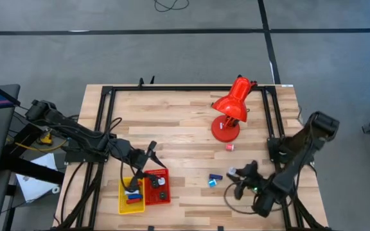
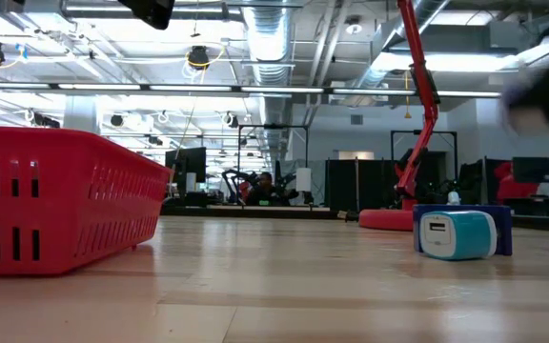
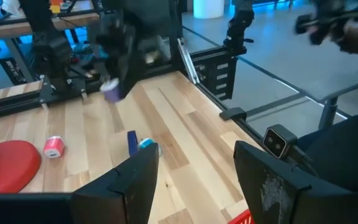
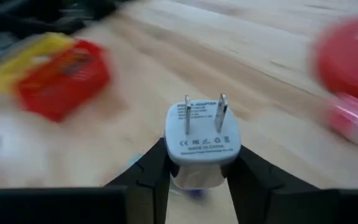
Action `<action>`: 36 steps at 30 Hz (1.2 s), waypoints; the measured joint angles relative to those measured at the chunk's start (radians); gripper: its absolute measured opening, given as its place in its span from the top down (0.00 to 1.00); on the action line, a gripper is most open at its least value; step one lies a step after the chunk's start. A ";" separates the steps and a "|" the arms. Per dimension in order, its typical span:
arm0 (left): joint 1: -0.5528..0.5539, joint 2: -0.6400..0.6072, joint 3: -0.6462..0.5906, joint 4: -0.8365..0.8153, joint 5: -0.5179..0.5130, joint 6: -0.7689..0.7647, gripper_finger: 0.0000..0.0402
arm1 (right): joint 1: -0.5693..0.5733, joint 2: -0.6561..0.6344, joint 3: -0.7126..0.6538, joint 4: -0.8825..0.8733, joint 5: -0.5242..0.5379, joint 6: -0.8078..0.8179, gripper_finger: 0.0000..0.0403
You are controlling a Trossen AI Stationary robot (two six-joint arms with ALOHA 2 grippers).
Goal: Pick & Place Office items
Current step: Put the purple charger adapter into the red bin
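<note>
My right gripper (image 4: 201,155) is shut on a white plug adapter (image 4: 202,140) with two metal prongs. It hangs above the near right of the table (image 1: 234,173). On the wood beside it lie a blue piece (image 1: 216,176), a teal-and-white charger (image 2: 456,233) and, farther off, a pink piece (image 1: 230,147). My left gripper (image 3: 197,180) stands open and empty above the yellow tray (image 1: 127,199) and red tray (image 1: 159,192), which hold several small pieces. My right gripper pinches the adapter's body by two opposite sides (image 4: 174,158) between its two fingers (image 4: 148,177). The prongs (image 4: 204,118) point away from the gripper. The fingers come slanting down from the table's right. The adapter is lifted clear of the wood.
The big red desk lamp (image 1: 233,109) stands at the far right, its round base (image 3: 5,165) on the wood. Black frame rails (image 1: 108,115) run along the table's left, right and far sides. Bare wood lies in the middle (image 1: 172,128).
</note>
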 joint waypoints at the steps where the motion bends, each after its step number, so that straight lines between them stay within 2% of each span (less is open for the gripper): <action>1: 0.000 0.008 0.000 0.007 0.000 0.001 0.49 | -0.028 -0.031 0.008 0.094 -0.015 -0.136 0.72; 3: 0.000 0.021 0.000 0.009 0.000 0.001 0.49 | -0.089 -0.077 0.010 0.325 -0.082 -0.414 0.72; 6: -0.009 0.027 0.000 0.003 0.000 0.004 0.49 | -0.199 -0.095 0.010 0.669 -0.265 -0.787 0.72; 8: -0.020 0.027 0.000 0.004 0.000 0.037 0.49 | -0.275 -0.081 0.011 0.862 -0.420 -0.951 0.72; 11: -0.044 0.027 0.000 0.006 0.000 0.152 0.49 | -0.378 -0.027 0.020 1.042 -0.633 -1.049 0.72; 15: -0.065 0.027 0.000 0.037 0.003 0.237 0.49 | -0.486 0.086 0.100 1.073 -0.845 -1.051 0.72; 24: -0.033 0.042 -0.001 0.080 0.009 0.236 0.49 | -0.614 0.344 0.438 1.046 -1.290 -1.101 0.72; 30: -0.029 0.045 -0.001 0.083 0.213 0.238 0.49 | -0.664 0.450 0.618 0.944 -1.428 -1.101 0.72; 36: -0.027 0.051 -0.001 0.085 0.242 0.238 0.49 | -0.686 0.507 0.724 0.937 -1.492 -1.100 0.72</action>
